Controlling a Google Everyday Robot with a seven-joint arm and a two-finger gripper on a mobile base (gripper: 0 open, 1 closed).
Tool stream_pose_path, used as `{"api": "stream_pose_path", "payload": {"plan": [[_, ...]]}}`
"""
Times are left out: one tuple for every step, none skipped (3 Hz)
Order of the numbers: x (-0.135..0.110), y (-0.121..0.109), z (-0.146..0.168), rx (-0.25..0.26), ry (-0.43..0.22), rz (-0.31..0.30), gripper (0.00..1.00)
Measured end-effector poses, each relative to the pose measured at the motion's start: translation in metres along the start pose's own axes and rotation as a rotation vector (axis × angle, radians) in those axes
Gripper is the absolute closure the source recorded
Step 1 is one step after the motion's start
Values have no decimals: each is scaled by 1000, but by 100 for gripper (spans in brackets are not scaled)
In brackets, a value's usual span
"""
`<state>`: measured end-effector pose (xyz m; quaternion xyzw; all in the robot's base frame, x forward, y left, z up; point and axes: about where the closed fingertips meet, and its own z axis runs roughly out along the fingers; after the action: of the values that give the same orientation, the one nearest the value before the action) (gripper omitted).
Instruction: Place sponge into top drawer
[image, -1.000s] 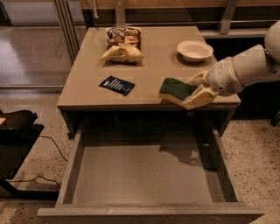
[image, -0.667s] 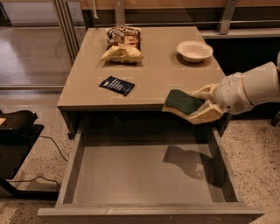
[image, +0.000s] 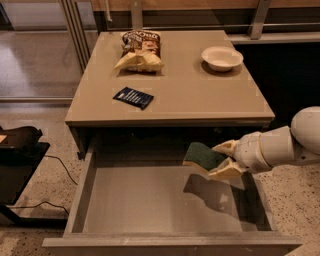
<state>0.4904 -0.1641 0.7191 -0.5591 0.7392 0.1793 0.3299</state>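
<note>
The sponge (image: 202, 155), dark green on top with pale yellow foam under it, is held in my gripper (image: 223, 160). The gripper reaches in from the right on a white arm and is shut on the sponge's right end. It holds the sponge in the air above the right part of the open top drawer (image: 150, 200), below the level of the table top. The drawer is wide, shallow and grey-beige, pulled out toward the camera, and the sponge's shadow lies on its bottom.
On the table top (image: 200, 95) lie a chip bag (image: 140, 50), a flat dark blue packet (image: 133, 97) and a white bowl (image: 222, 57). A dark stand with cables (image: 20, 150) is on the floor at the left.
My gripper has carried the sponge down from the table's front right edge and forward, so it now hangs over the open drawer.
</note>
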Motion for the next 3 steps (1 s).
{"api": "stream_pose_path", "payload": {"plan": [[0, 0, 0, 0, 0, 0, 100], [6, -6, 16, -13, 4, 16, 100], [21, -11, 43, -24, 1, 32, 100]]}}
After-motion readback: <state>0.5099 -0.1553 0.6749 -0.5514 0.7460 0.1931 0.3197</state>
